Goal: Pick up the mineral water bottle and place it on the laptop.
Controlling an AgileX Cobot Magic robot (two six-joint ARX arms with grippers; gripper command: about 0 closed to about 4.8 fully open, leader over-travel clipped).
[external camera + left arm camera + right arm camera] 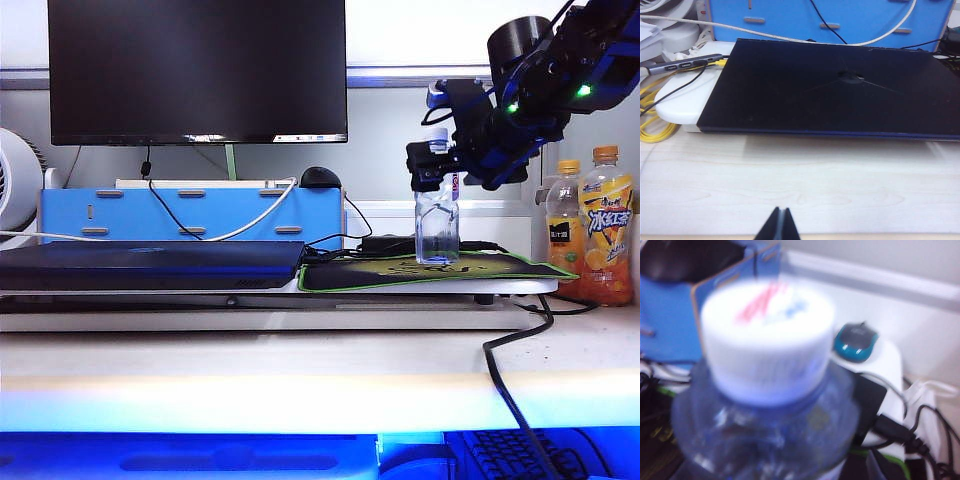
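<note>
Two grippers are recorded. The right gripper (437, 165), black with blue fittings, stands at the neck of the tall clear plastic mineral water bottle (437, 222), its jaws spread wide and not clamped on it. The bottle stands upright on the dark green-edged mouse mat (400, 272), to the right of the wide, flat, dark navy laptop (150, 264) and apart from it. In the right wrist view the bottle's white cap (767, 337), with red and blue marks on top, shows large left of centre, blurred. The left gripper (778, 227) hangs low over the pale wooden worktop (800, 185) in front of the closed laptop, its two black fingertips pressed together with nothing between them. Two orange-capped juice bottles (592, 225) stand at the far right. A large black monitor (197, 70) stands behind the laptop
</note>
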